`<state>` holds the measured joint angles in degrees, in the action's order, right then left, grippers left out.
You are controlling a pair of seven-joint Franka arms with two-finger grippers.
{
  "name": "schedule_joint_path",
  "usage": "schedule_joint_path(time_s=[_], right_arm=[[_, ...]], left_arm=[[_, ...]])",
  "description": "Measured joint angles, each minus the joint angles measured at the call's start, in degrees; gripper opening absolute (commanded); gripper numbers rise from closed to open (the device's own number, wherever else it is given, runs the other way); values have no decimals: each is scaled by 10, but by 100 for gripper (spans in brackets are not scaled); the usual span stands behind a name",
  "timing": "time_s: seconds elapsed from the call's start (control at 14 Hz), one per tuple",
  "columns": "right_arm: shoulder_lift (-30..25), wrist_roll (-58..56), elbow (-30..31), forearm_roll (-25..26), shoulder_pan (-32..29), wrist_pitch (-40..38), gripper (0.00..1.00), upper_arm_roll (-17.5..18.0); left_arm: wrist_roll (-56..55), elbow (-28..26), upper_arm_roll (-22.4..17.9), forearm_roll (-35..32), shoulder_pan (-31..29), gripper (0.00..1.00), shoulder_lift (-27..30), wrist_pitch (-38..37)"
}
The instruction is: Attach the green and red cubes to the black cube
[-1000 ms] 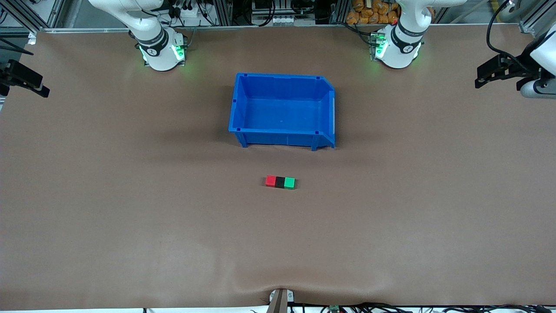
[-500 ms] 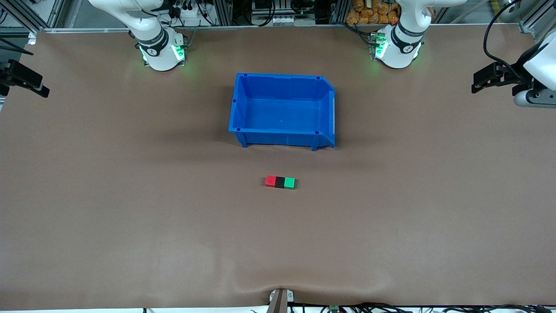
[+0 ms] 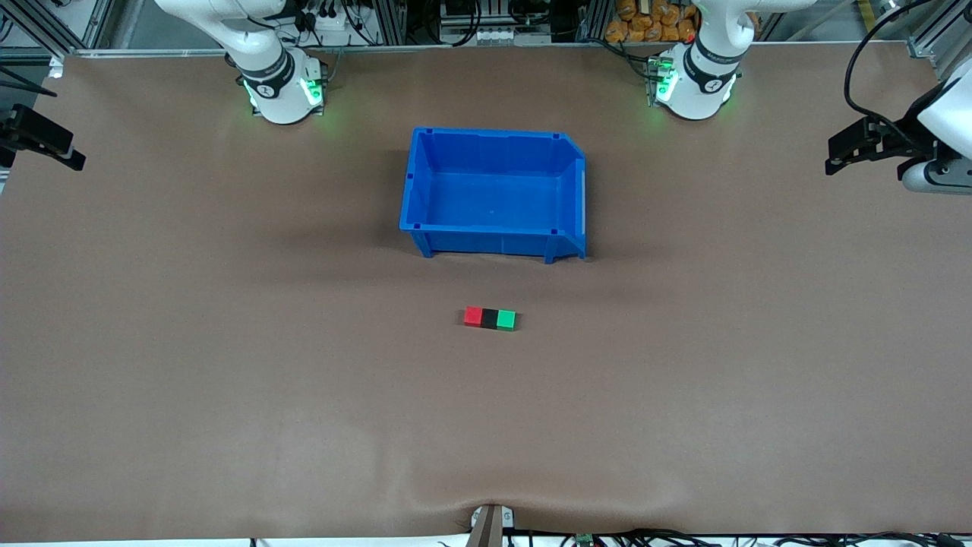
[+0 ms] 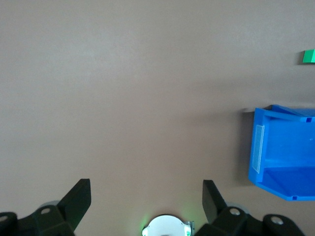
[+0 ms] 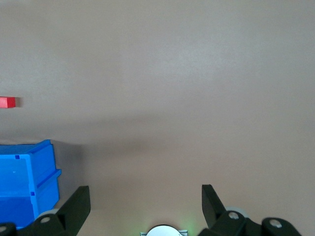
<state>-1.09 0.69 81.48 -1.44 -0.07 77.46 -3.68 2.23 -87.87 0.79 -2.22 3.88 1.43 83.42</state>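
The red cube (image 3: 473, 316), black cube (image 3: 489, 318) and green cube (image 3: 506, 320) lie touching in one row on the table, black in the middle, nearer to the front camera than the blue bin (image 3: 486, 241). My left gripper (image 3: 837, 156) hangs open and empty over the left arm's end of the table. My right gripper (image 3: 70, 152) hangs open and empty over the right arm's end. The left wrist view shows the open left gripper (image 4: 146, 196) and the green cube (image 4: 309, 56). The right wrist view shows the open right gripper (image 5: 145, 196) and the red cube (image 5: 7, 102).
The blue bin is empty and stands mid-table between the arm bases and the cubes; it also shows in the left wrist view (image 4: 258, 152) and the right wrist view (image 5: 24, 162). A brown mat covers the table. Both arms are far from the cubes.
My left gripper has shifted slightly over its end of the table. The cubes, the bin and the right gripper have not moved.
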Motion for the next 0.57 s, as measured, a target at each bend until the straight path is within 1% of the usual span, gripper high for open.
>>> schedule_joint_path(time_s=[0.57], right_arm=[[0,0,0,0,-4,-3,100,0]], left_arm=[[0,-4,1,0,0,100,0,7]])
